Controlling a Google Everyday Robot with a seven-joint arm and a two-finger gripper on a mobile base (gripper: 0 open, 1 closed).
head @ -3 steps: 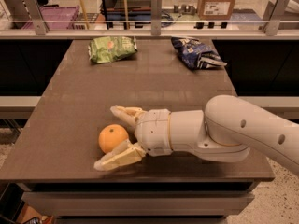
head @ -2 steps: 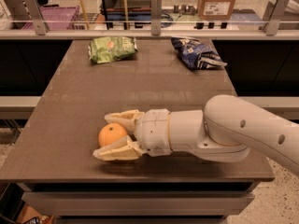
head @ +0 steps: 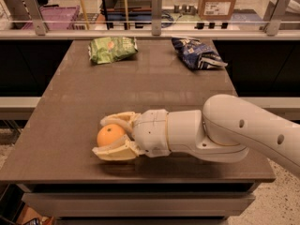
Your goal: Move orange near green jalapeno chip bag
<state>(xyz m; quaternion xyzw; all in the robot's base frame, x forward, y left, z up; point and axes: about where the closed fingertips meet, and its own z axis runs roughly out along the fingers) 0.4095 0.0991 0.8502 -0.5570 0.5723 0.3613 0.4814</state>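
Note:
The orange (head: 111, 135) rests on the brown table (head: 154, 88) near its front left edge. My gripper (head: 101, 136) reaches in from the right on a white arm, and its two cream fingers (head: 117, 118) are shut on the orange from the far and near sides. The green jalapeno chip bag (head: 112, 49) lies at the table's back left, far from the orange and the gripper.
A dark blue and white snack bag (head: 197, 54) lies at the back right of the table. A rail with metal posts (head: 156, 8) runs behind the table's far edge. A cardboard box (head: 216, 3) stands beyond it.
The fingers have closed in from a wide spread onto the orange. The gripper has shifted slightly to the left around it. The orange has shifted slightly to the left too.

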